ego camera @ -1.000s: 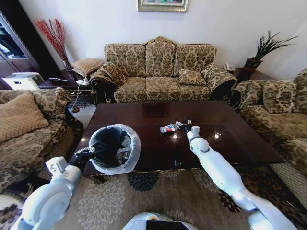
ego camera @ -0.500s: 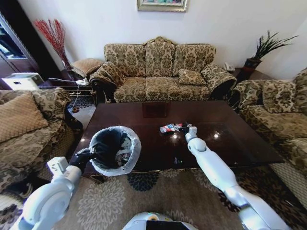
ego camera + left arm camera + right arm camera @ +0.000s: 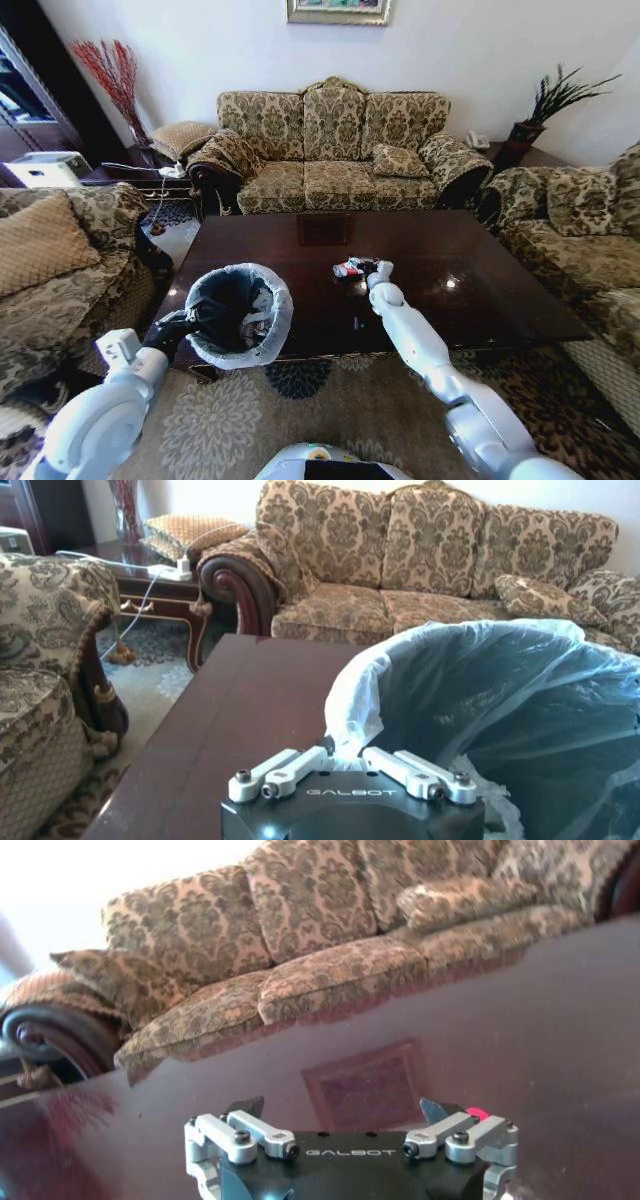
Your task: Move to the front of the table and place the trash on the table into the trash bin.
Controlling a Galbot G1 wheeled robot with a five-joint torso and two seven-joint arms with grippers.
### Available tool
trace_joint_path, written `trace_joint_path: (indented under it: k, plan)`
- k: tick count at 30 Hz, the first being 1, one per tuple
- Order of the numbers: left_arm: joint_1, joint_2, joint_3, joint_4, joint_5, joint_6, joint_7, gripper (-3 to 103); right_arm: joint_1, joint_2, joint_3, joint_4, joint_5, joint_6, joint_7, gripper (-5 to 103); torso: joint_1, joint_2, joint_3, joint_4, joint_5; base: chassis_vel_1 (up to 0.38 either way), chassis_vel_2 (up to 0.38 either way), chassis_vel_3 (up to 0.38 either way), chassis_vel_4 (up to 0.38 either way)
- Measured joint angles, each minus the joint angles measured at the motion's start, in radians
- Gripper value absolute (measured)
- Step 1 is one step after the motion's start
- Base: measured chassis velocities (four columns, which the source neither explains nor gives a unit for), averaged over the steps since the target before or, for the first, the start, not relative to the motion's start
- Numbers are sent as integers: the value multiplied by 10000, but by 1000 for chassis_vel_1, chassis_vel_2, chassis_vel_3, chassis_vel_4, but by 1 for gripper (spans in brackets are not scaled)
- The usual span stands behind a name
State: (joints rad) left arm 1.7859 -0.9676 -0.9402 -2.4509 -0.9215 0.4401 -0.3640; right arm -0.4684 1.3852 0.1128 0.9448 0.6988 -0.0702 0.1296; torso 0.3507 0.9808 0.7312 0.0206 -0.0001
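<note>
Now the left gripper [image 3: 178, 325] is clamped on the bag-lined rim of the trash bin [image 3: 275, 300], holding it over the table's [image 3: 500, 290] near left edge. The right gripper [image 3: 366, 268] reaches over the middle of the tabletop, fingers spread beside the crushed bottle [image 3: 349, 268] without closing on it. Bare wood lies wide to its right, and rug [image 3: 330, 400] fronts the near edge.
</note>
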Motion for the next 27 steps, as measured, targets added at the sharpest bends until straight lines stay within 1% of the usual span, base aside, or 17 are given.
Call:
trace_joint_path:
  k: [1,5,6,8,9,11,14,17,19,20,23,25,27]
  plan:
    - [0,0,0,0,0,0,0,0,0,0,0,0,0,0,0,100,0,0,0,0,0,0,0,0,0]
    - [-6,18,60,3,-1,6,2,0,305,211,420,-491,957,-111,0,100,0,0,0,0,0,0,0,0,0]
    - [-6,18,60,3,-1,6,2,0,305,211,420,-491,957,-111,0,100,0,0,0,0,0,0,0,0,0]
    - [21,93,52,4,-1,9,1,0,455,237,640,-795,1855,-118,1,100,0,0,0,0,1,0,0,0,0]
    - [21,93,52,4,-1,9,1,0,455,237,640,-795,1855,-118,1,100,0,0,0,0,1,0,0,0,0]
    - [26,143,41,19,-6,10,1,0,482,202,701,-919,2399,-117,2,100,0,0,0,0,2,0,0,0,0]
    - [24,158,41,29,-11,11,2,0,349,123,665,-844,2405,-24,1,100,0,0,-1,2,1,0,0,0,0]
    - [5,182,66,77,-13,17,2,0,-52,-86,523,-363,1856,489,1,100,0,0,0,-2,3,0,0,0,0]
    - [-7,186,80,97,-14,19,3,0,-164,-161,518,-115,1759,557,0,100,-1,0,0,-1,2,0,0,0,0]
    - [-14,187,92,101,-13,19,4,0,-270,-272,528,189,1860,369,-1,100,-1,0,0,1,3,0,0,0,0]
    - [-20,175,110,101,-14,19,6,0,-345,-429,463,478,2139,330,-1,100,0,0,-1,-1,-2,0,0,0,0]
    - [-19,156,122,101,-13,22,11,0,-397,-397,460,596,2138,382,-1,100,-1,0,-1,-4,-4,0,0,0,0]
    - [-4,142,124,96,-8,23,14,0,-444,-215,516,636,2044,386,-1,100,-1,0,0,1,9,0,0,0,0]
